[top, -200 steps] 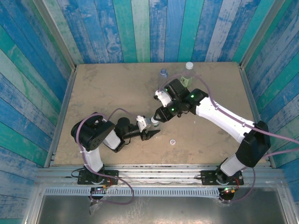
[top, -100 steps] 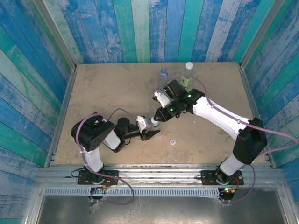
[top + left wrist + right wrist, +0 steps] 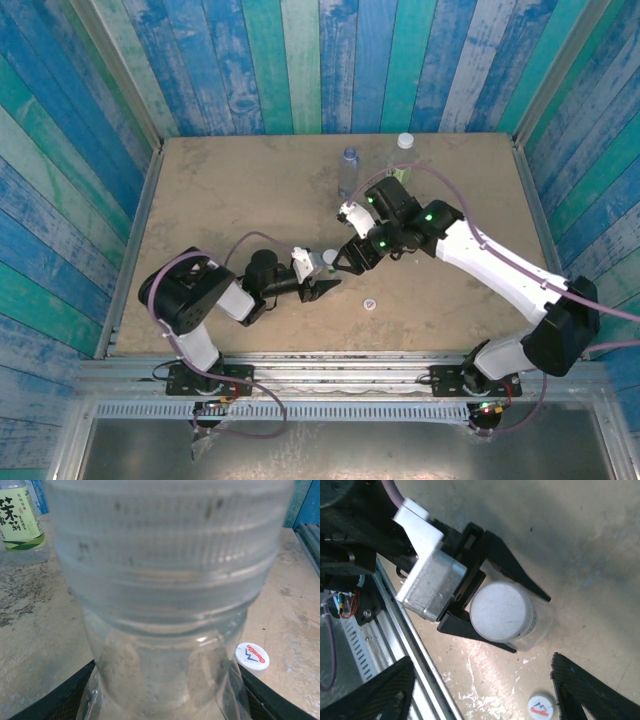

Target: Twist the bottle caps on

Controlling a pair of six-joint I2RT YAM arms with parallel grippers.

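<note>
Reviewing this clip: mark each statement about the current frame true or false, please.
1. The left gripper holds the plain clear bottle. True.
2. The right gripper is clamped on that bottle's cap. False: its fingers stand wide apart, clear of the pale cap.
3. A cap with a red-blue mark lies loose on the table. True.
4. The green-label bottle lies on its side. False: it stands upright near the table's far edge.
5. The held bottle's neck is bare. False: the pale cap sits on it.
</note>
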